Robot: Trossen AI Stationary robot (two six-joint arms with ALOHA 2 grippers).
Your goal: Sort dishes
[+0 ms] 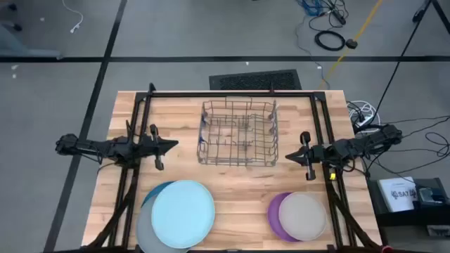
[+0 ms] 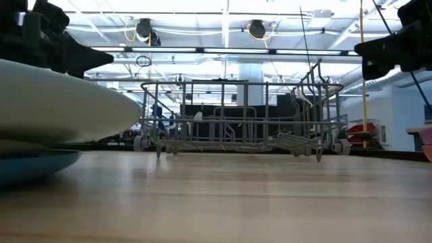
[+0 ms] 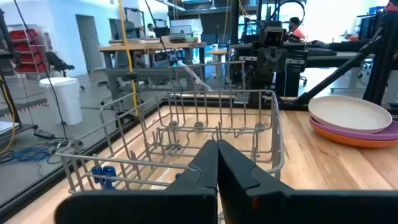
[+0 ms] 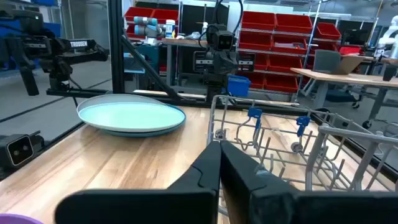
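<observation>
rack mid-table, a stack of plates at each front corner

the dish rack [image 1: 237,133] sits in the middle of the table [image 1: 239,190]. the larger plates [image 1: 182,213] lie stacked front-left, the smaller plates [image 1: 299,216] front-right. the left gripper [image 1: 171,145] hangs left of the rack, the right gripper [image 1: 290,156] to its right.

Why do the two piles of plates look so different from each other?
The stack topped by the round light blue plastic plate has bigger plates than the stack topped by the round beige-grey plastic plate. The light blue plate's stack lies at the table's left front, the beige-grey plate's at its right front. Under the light blue plate peek darker blue and grey plates; under the beige-grey plate, purple and orange-red. Both stacks lie flat, outside the grey wire dish rack.
</observation>
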